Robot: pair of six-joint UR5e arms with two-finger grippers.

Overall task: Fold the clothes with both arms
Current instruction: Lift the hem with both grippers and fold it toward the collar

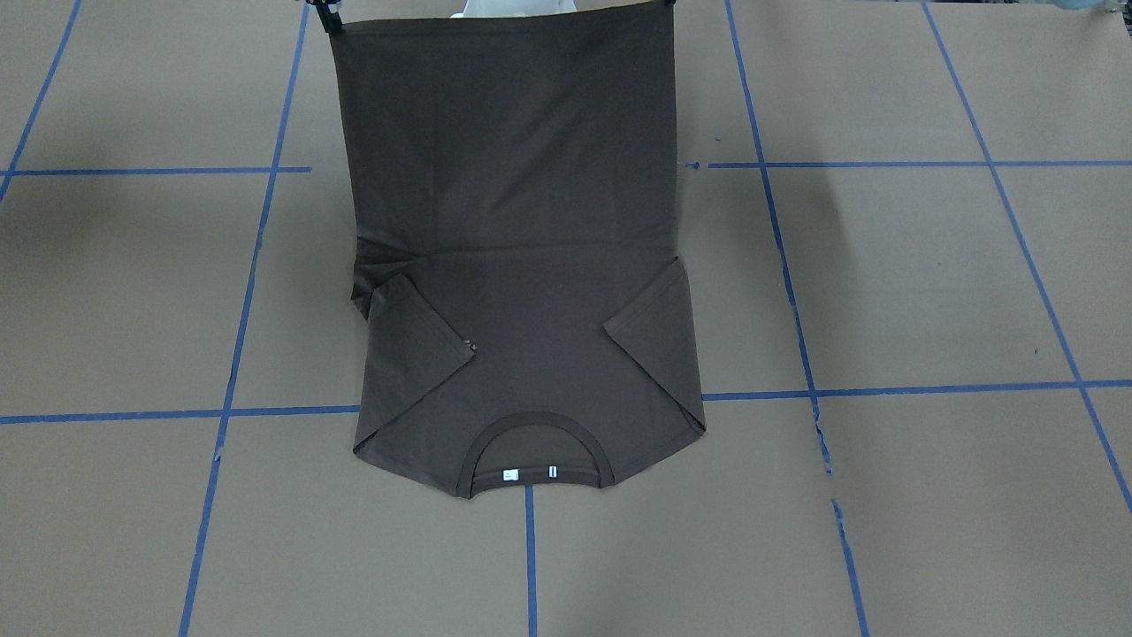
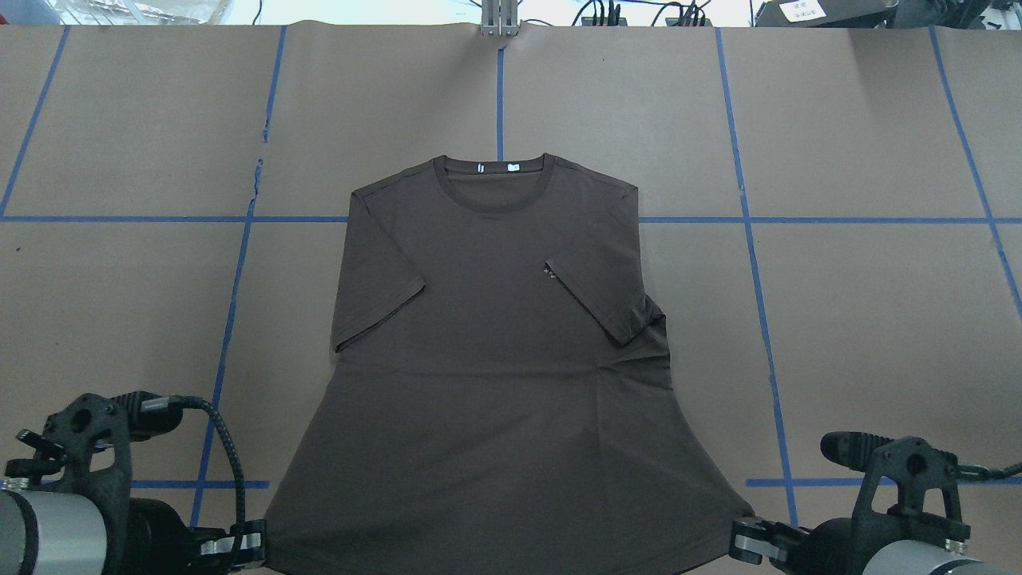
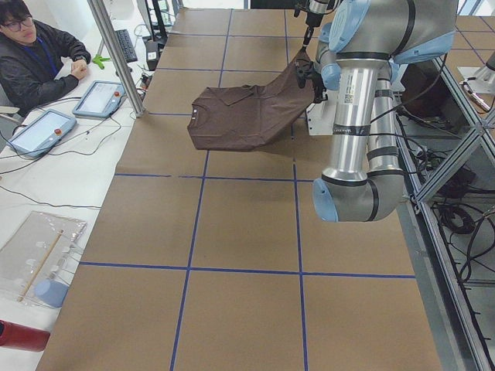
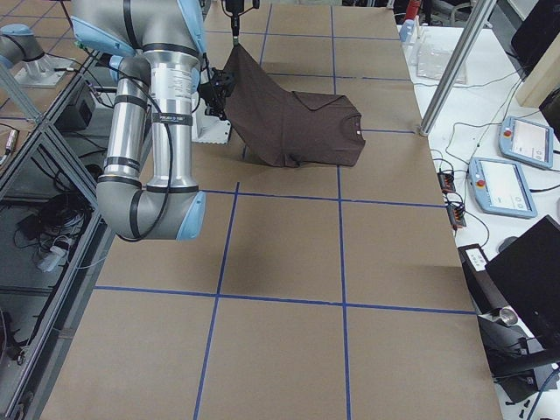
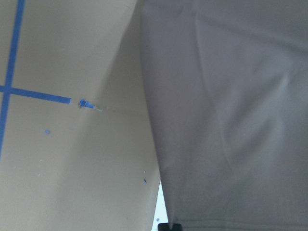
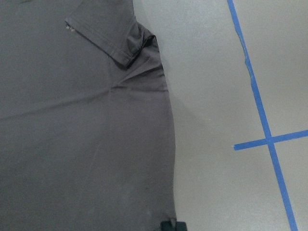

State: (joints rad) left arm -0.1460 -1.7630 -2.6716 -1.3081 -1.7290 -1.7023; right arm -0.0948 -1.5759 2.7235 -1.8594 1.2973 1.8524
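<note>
Brown shirt (image 2: 495, 383): collar half flat on table (image 2: 838, 319) centre, sleeves folded in, hem raised near robot-side edge. Left gripper (image 2: 251, 545) and right gripper (image 2: 741, 544) each clamp a hem corner.

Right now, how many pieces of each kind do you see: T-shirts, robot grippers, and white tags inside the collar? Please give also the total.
T-shirt: 1
Grippers, the left gripper and the right gripper: 2
White neck tags: 2
Total: 5
</note>
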